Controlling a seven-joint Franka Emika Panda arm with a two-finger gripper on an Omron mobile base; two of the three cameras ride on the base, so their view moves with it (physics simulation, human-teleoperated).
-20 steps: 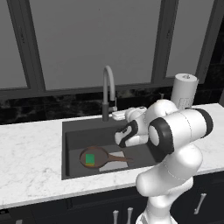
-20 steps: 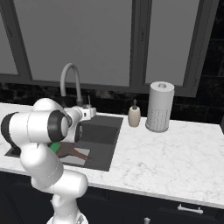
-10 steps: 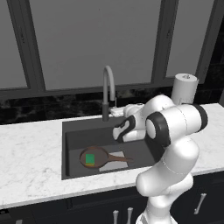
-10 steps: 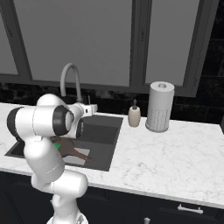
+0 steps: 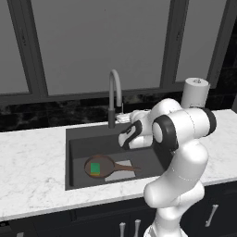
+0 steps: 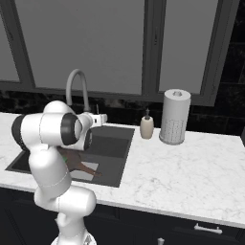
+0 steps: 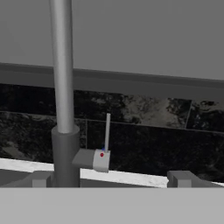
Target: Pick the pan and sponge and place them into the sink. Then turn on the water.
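The small round reddish-brown pan (image 5: 99, 165) lies flat on the floor of the dark grey sink (image 5: 83, 143), toward the basin's front left in the left base view, its dark rim ringing the bowl and its long brown handle (image 5: 124, 167) reaching right across the light grey square patch (image 5: 121, 174) on the sink floor. The sponge (image 5: 95, 168) sits inside the pan, green face up with a thin yellow edge showing at its near side, much smaller than the pan around it. In the right base view the arm's body covers most of the pan, leaving the handle (image 6: 85, 168) and a sliver of green. The tall arched grey faucet (image 5: 114, 94) stands on its dark base at the back rim of the sink, and no stream falls from its spout. The gripper (image 5: 123, 117) hovers above the back of the basin, just right of the faucet's column. In the hand view the faucet column (image 7: 62, 74) rises at left, with a short side stub ending in a small light block marked by a red dot and carrying a thin upright lever (image 7: 106, 133). The two fingertips (image 7: 178, 178) stand well apart with nothing between them.
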